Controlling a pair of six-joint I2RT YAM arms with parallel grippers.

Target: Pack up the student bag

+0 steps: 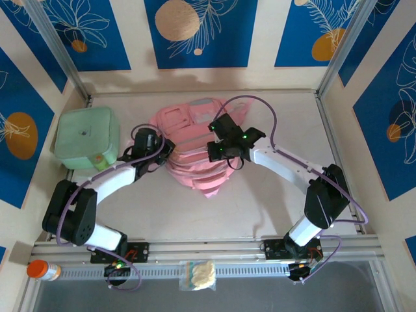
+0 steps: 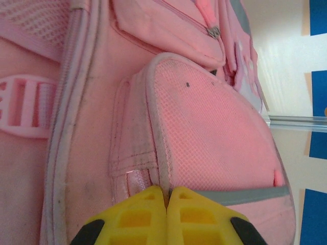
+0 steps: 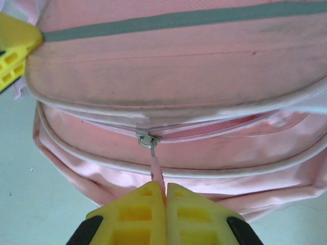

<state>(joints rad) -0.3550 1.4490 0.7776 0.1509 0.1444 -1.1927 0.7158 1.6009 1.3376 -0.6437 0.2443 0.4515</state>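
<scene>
The student bag (image 1: 192, 156), a soft pink backpack, lies in the middle of the table. My left gripper (image 1: 166, 151) is at its left side. In the left wrist view, this left gripper (image 2: 166, 190) is shut on the pale piped edge of the bag's mesh side pocket (image 2: 214, 132). My right gripper (image 1: 219, 151) reaches in from the right. Seen from the right wrist, the right gripper (image 3: 164, 186) is shut on the pink zip pull (image 3: 157, 171). The pull hangs from a metal slider (image 3: 146, 139) on a partly open zip. A yellow finger (image 3: 13, 43) of the left gripper shows at the upper left.
A mint-green square lidded case (image 1: 86, 138) stands left of the bag, close to the left arm. An orange-capped bottle (image 1: 42, 270) and a clear packet of snacks (image 1: 199, 275) lie on the front rail. Walls enclose the table on three sides.
</scene>
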